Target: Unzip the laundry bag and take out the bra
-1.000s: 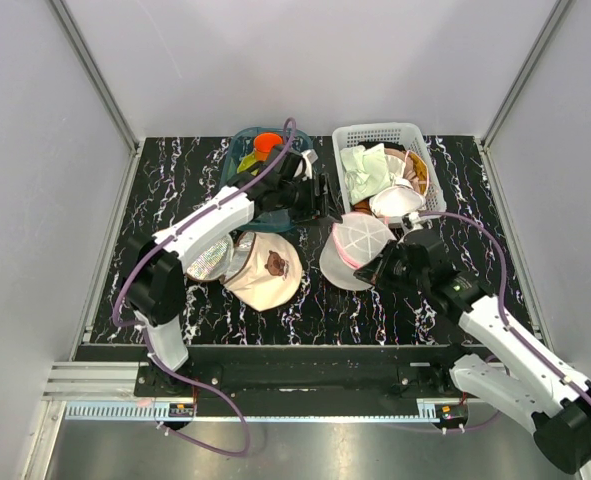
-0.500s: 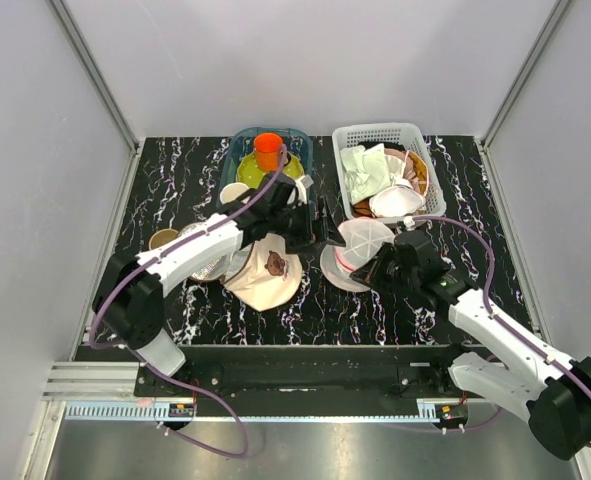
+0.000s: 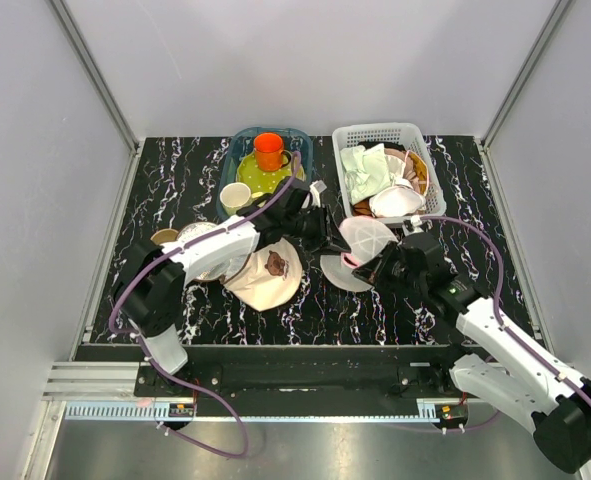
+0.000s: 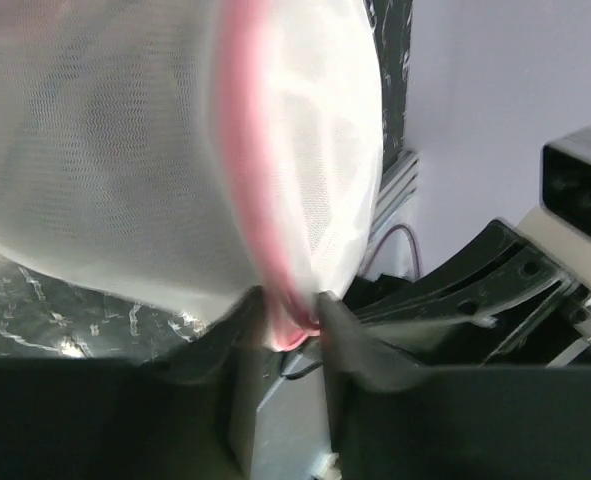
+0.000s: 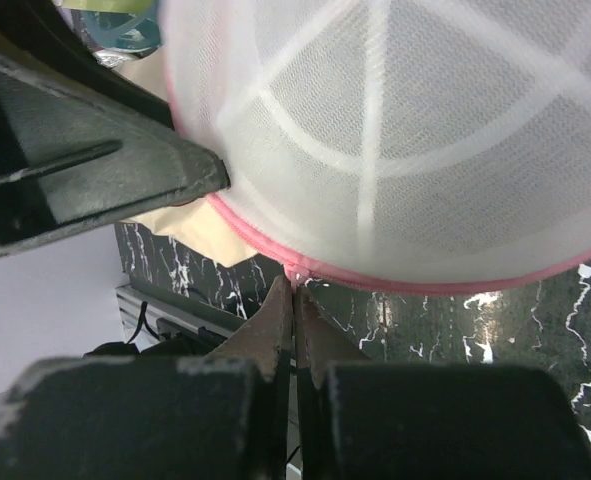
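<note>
laundry bag (image 4: pixel 125 150): blurred in left wrist view | cut off at top in both wrist views

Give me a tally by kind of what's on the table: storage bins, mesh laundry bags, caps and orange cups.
Storage bins: 2, the blue tub and the white basket
Mesh wash cases: 1, the laundry bag
Caps: 1, the beige cap
Orange cups: 1, the orange cup in the blue tub
Total: 5

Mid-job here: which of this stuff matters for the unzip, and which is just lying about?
Job: laundry bag, left claw and right claw at its pink rim; bra not visible.
Lying about: beige cap, white basket, pale green cloth, blue tub, orange cup.
</note>
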Motion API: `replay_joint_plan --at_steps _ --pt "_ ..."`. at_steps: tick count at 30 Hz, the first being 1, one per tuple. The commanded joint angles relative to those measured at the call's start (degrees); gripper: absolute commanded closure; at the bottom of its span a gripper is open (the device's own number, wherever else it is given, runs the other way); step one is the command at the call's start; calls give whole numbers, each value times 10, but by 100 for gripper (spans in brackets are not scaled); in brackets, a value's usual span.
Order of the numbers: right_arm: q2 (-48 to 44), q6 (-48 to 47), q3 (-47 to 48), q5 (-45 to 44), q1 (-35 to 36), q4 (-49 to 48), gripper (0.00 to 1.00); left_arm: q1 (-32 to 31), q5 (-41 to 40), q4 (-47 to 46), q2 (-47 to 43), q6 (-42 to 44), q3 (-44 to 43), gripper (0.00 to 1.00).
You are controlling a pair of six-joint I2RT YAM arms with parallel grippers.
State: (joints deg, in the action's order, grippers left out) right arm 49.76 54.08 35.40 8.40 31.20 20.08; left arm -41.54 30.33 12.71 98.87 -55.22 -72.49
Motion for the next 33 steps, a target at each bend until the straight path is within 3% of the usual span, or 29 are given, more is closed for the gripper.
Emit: replay_joint_plan --at_steps 1,2,16,18,22,24,25,26,28,29,32,33 --pt "-4 -14 2 -23 4 21 100 -6 24 -41 1 -13 -21 89" --pt "-4 -20 3 -34 4 37 100 -4 21 -37 -1 -9 -24 100" --pt "-114 -90 -2 -160 -67 198 100 58 22 67 -25 85 -73 100" --pt "-111 -99 5 -153 -67 201 100 68 23 80 -17 99 -85 100" --pt "-85 -81 -9 -4 -67 129 100 65 32 94 23 101 -126 100" --pt "-63 -64 -12 27 -64 91 100 52 35 91 33 96 -142 100" --pt "-60 -61 -12 37 -63 77 100 48 39 89 39 95 -145 97" --pt "-56 -57 -10 38 -60 73 100 45 39 87 40 96 -147 77" --pt "-57 -58 1 34 -60 72 100 43 24 89 29 99 -146 49" --pt "-56 -63 5 31 -60 72 100 42 16 95 21 107 -144 30" --pt "-44 -70 22 27 -60 70 100 43 -16 115 -9 121 -135 13" --pt "-40 -71 24 27 -61 68 100 42 -27 119 -17 122 -123 13"
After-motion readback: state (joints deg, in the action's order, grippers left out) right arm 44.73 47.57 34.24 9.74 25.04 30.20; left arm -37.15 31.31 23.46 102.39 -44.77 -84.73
